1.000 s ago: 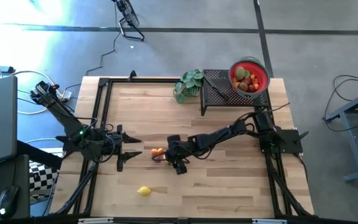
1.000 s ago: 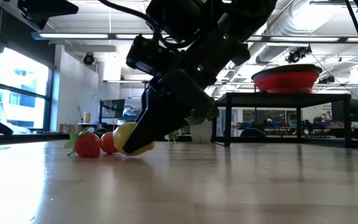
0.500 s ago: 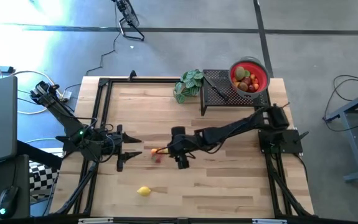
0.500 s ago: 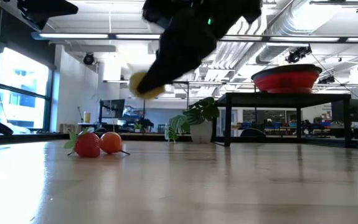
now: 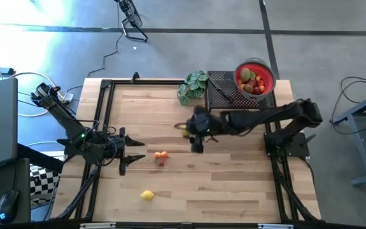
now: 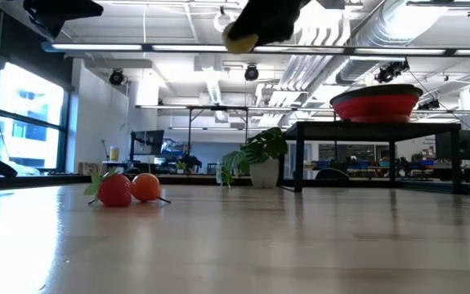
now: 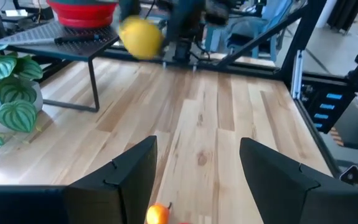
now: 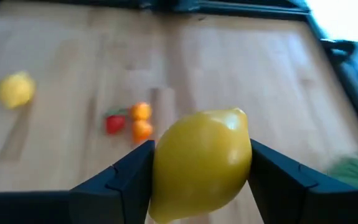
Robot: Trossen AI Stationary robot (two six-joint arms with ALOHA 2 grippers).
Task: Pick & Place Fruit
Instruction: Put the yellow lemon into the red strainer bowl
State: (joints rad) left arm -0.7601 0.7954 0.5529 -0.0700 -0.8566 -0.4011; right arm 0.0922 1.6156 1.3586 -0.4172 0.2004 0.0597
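Observation:
A yellow lemon-shaped fruit [image 8: 200, 163] hangs in the air over the table's middle, with my right gripper [image 5: 190, 130] shut on it. It also shows in the low view, high up [image 6: 239, 36]. On the wood lie two orange fruits [image 5: 161, 154] with a red one [image 5: 161, 162] beside them, and a second yellow fruit [image 5: 147, 195] nearer the front edge. My left gripper [image 5: 135, 156] waits open at the table's left, pointing at the orange and red fruit and touching nothing. My right gripper pinches the yellow fruit between its two fingers, one on each of two opposite sides [image 8: 161, 168]. The fingers slant downward from the table's right side. The fruit is lifted well clear of the table.
A red bowl [image 5: 267, 83] with several fruits stands on a black mesh stand [image 5: 218, 95] at the far right. A green leafy plant [image 5: 193, 86] stands left of the stand. A black frame [image 5: 103, 121] edges the wooden table.
My right gripper has risen steeply from the tabletop beside the orange and red fruit, carrying the yellow fruit, and has gone toward the table's far right, toward the stand. The fruit is now lifted clear. The orange and red fruit stay in place.

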